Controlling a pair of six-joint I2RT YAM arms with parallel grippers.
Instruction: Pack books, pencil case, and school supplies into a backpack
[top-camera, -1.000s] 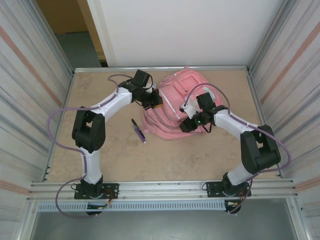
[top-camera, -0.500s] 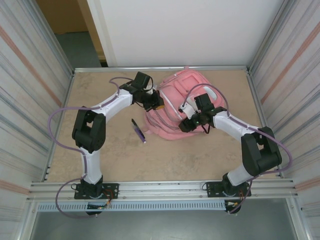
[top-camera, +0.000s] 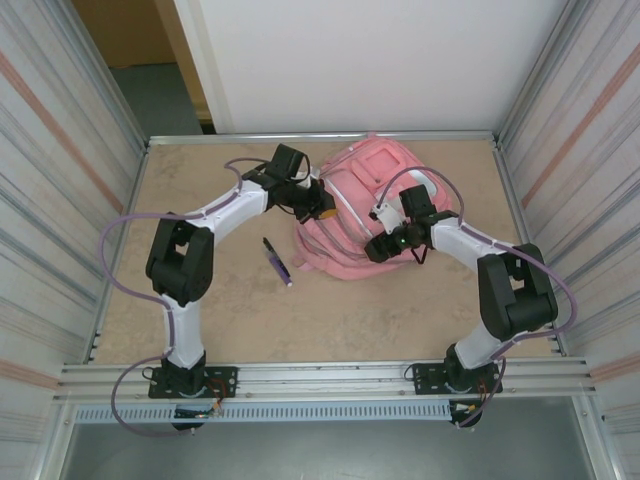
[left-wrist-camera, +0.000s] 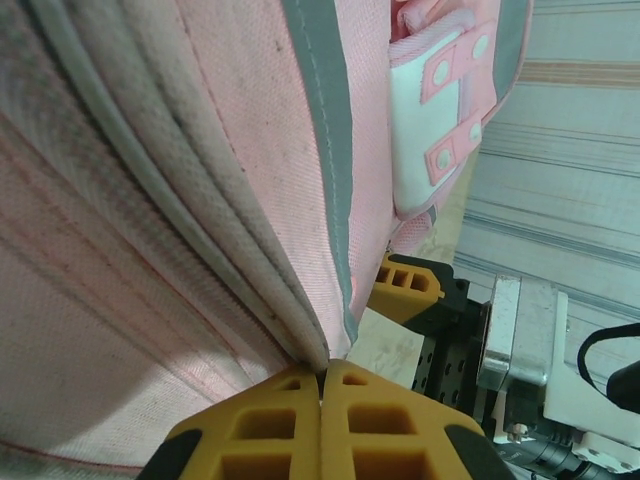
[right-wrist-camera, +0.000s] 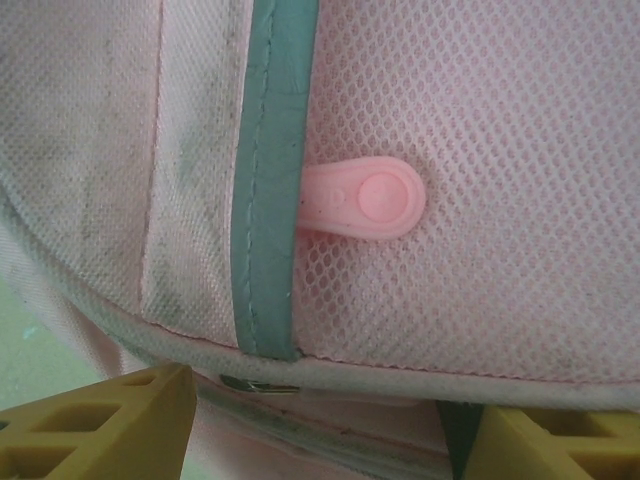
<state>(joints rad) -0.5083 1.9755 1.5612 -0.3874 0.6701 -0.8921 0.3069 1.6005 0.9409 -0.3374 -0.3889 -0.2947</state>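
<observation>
**Backpack gripped, pen not yet packed**

The left gripper (left-wrist-camera: 322, 400) is pinched shut on a piped seam of the pink backpack (left-wrist-camera: 150, 250) at its tips. The right gripper (right-wrist-camera: 330, 430) has its jaws apart, with a pink zip pull (right-wrist-camera: 365, 200) just ahead. A purple pen (top-camera: 280, 265) lies unpacked on the table (top-camera: 400, 310), below the left gripper. I cannot tell whether the books and pencil case are inside.

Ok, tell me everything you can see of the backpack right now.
The backpack is soft pink woven fabric with grey-green trim, piped seams, a white patch with pink studs, and a mesh panel carrying a pink rubbery zip pull. It lies slumped on the table, far middle. The left pincer is shut on a piped seam at its left side; the right pincer stands open astride its near-right edge.
</observation>
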